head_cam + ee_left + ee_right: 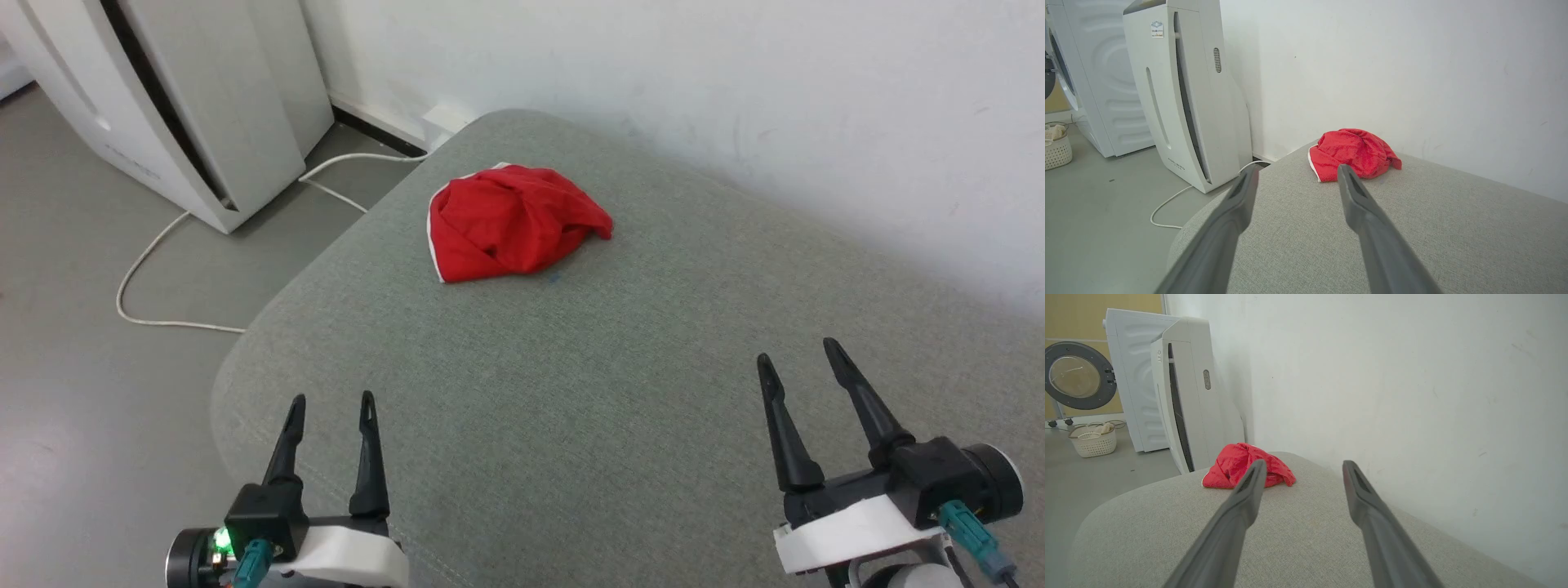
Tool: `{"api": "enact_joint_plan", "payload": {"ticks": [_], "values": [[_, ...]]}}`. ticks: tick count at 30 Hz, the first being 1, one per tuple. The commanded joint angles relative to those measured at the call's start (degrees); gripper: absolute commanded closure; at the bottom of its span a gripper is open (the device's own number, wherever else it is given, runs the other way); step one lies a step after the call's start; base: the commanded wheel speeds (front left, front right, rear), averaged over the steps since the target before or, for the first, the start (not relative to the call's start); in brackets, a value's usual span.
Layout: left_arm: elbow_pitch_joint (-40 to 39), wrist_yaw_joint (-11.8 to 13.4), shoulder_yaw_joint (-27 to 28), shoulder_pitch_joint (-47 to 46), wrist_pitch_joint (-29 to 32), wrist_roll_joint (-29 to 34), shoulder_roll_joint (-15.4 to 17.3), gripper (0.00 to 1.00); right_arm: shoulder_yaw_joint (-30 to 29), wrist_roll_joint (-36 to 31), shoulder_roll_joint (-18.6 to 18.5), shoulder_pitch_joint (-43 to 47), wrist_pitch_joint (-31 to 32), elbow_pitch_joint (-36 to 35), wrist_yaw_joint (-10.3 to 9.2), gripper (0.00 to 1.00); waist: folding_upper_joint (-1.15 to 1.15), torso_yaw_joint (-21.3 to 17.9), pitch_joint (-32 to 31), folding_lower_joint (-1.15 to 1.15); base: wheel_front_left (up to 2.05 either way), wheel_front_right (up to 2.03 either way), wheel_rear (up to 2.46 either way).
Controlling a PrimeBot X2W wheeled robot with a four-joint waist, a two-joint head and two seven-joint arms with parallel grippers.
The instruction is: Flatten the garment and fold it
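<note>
Crumpled red garment (510, 224), appliance (1208, 122) label (1156, 29) illegible

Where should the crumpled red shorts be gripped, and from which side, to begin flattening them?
Probably pinch the white-trimmed edge on the left of the shorts, coming in low from the left with the left tool. That edge lies exposed on the cushion; the rest is bunched folds.

Bright, even indoor light, faint soft shadow low on the wall (898, 237), wide-angle bending in wrist views
</note>
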Motion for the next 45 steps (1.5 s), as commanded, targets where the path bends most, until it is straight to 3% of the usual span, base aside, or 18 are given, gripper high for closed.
{"api": "enact_joint_plan", "payload": {"ticks": [1,18,25,29,36,45], "values": [[0.05,0.35,-0.25,0.5,-0.47,-0.37,-0.11,0.0,0.04,-0.55,0.21,0.55,-0.58,0.07,-0.12,0.0,-0.01,0.29,0.18,-0.01,0.0,0.0,0.0],[-0.34,0.53,-0.64,0.18,-0.47,-0.47,-0.11,0.0,0.16,-0.95,0.21,0.34,-0.58,0.64,-0.12,0.0,-0.01,-0.65,0.77,-0.01,0.0,0.0,0.0],[1.17,-1.88,-0.11,-2.79,-0.47,0.11,0.36,0.0,1.67,-2.72,0.21,0.16,-0.58,-0.09,-0.12,0.0,-0.01,-3.24,3.71,-0.01,0.0,0.0,0.0],[7.35,-3.65,0.29,-8.22,-0.23,-0.78,1.36,0.0,2.81,-4.29,-0.63,-0.19,-0.58,-0.9,-0.12,0.0,-0.01,-5.99,7.24,-0.01,0.0,0.0,0.0],[16.81,-7.98,1.77,-23.45,6.42,-3.24,5.62,0.0,5.9,-5.21,-4.06,-1.91,-0.58,-3.85,-0.12,0.0,-0.01,-12.39,15.47,-0.01,0.0,0.0,0.0],[28.43,-13.01,2.28,-40.86,22.56,-7.58,14.03,0.0,7.31,-5.03,-6.46,-5.84,-0.58,-8.67,-0.12,0.0,-0.01,-20.69,25.44,-0.01,0.0,0.0,0.0]]}}
